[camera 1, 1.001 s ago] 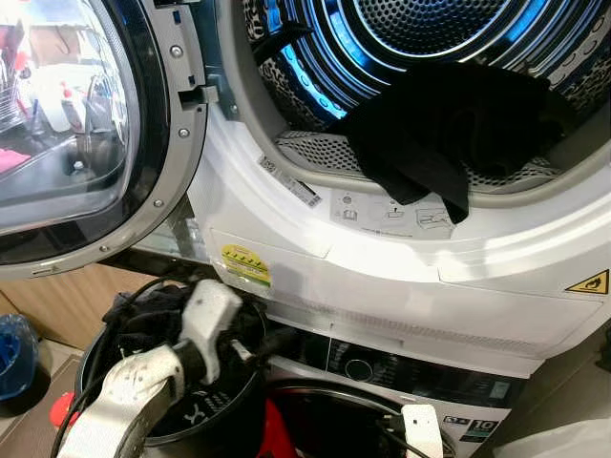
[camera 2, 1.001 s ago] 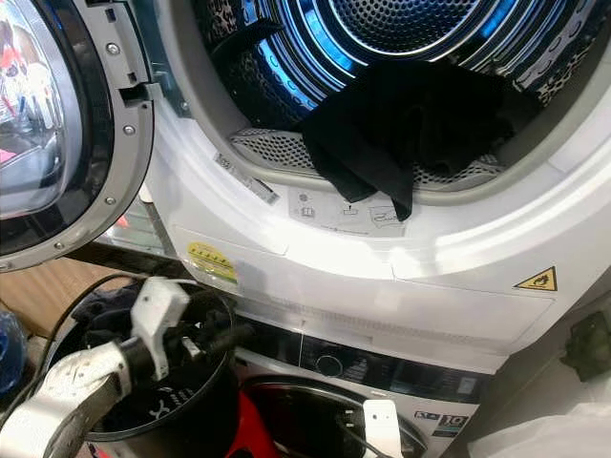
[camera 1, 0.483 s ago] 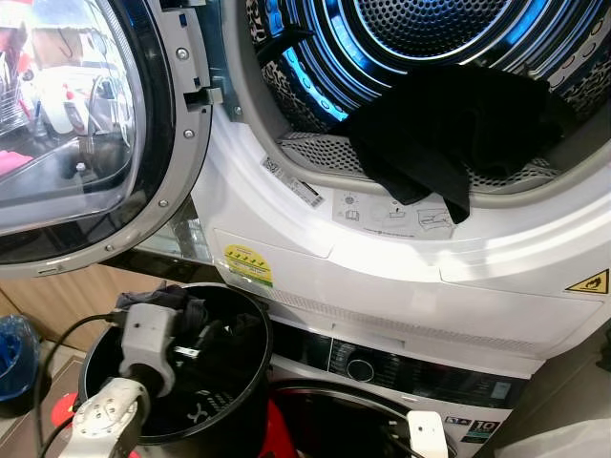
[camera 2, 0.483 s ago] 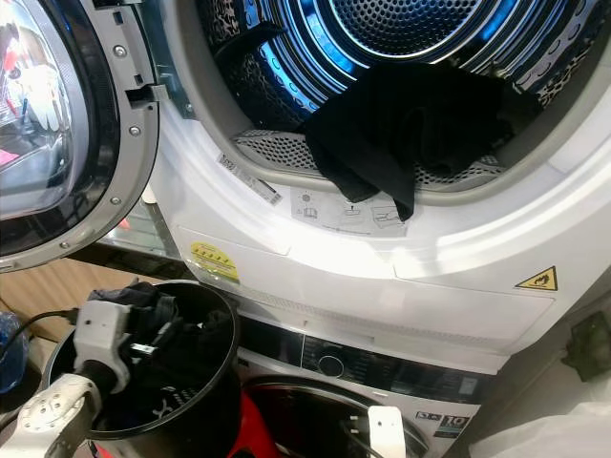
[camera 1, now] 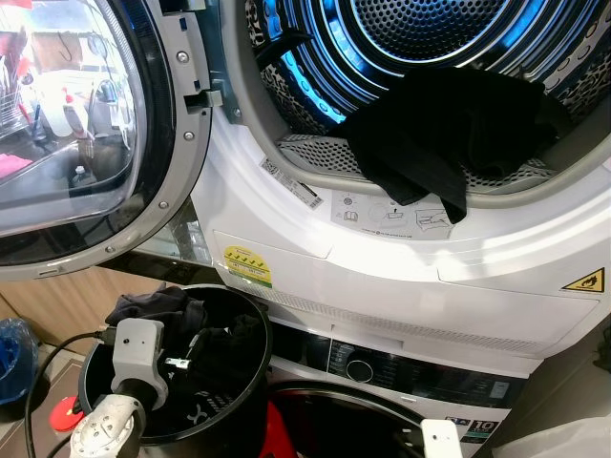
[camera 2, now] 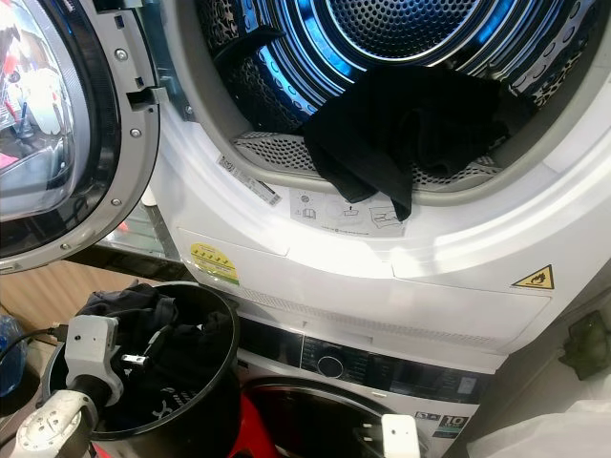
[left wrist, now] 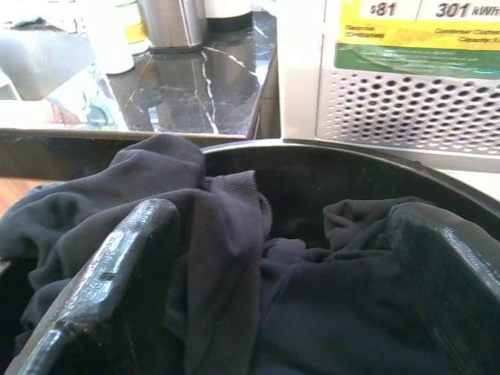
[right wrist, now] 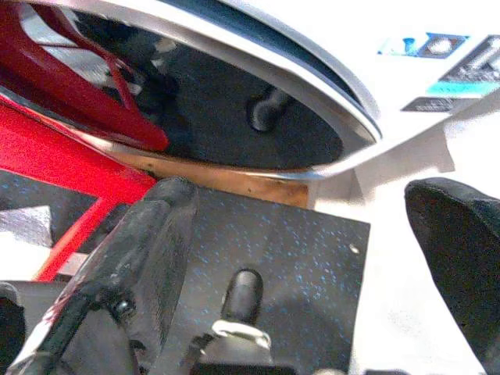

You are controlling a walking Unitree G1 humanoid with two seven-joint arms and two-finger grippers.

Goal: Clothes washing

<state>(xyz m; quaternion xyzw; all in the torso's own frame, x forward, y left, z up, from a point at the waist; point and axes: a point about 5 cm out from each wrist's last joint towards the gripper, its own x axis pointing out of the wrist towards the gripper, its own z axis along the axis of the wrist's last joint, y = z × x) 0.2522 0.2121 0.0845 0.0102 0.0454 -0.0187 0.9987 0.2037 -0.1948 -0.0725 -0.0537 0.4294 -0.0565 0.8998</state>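
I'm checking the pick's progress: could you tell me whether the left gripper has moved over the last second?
Yes. The left gripper has drawn back from the bucket's side next to the washer toward its far rim, now hovering open over the dark clothes.

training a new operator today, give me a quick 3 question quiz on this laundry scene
1. True or false: the dryer door stands open.
2. Where is the left gripper? A) inside the drum B) over the black bucket of dark clothes C) on the control knob
3. Fill in: a black garment hangs over the lip of the ____.

Key: 1 true; 2 B; 3 drum
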